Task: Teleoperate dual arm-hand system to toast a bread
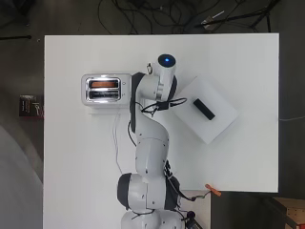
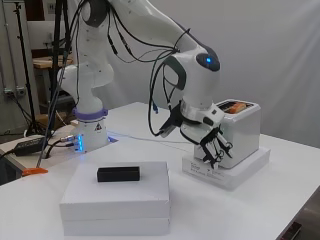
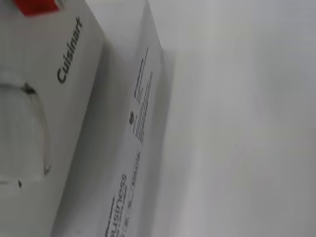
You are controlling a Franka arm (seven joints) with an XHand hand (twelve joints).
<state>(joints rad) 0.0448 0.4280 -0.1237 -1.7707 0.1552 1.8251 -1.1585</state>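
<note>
On a white table (image 1: 71, 157), bread (image 1: 105, 84) already sits in the toaster (image 2: 245, 130), raised on a flat box (image 2: 250, 167); the hand (image 2: 214, 146), fingers open and empty, hangs at its lever side, apparently to press down

Obstacles: toaster (image 2: 240, 131) on flat white box (image 2: 227, 172); black block (image 2: 118, 174) on stacked white boxes (image 2: 116, 202) (well apart). Free room: bare tabletop (image 1: 76, 162) between and around them.
</note>
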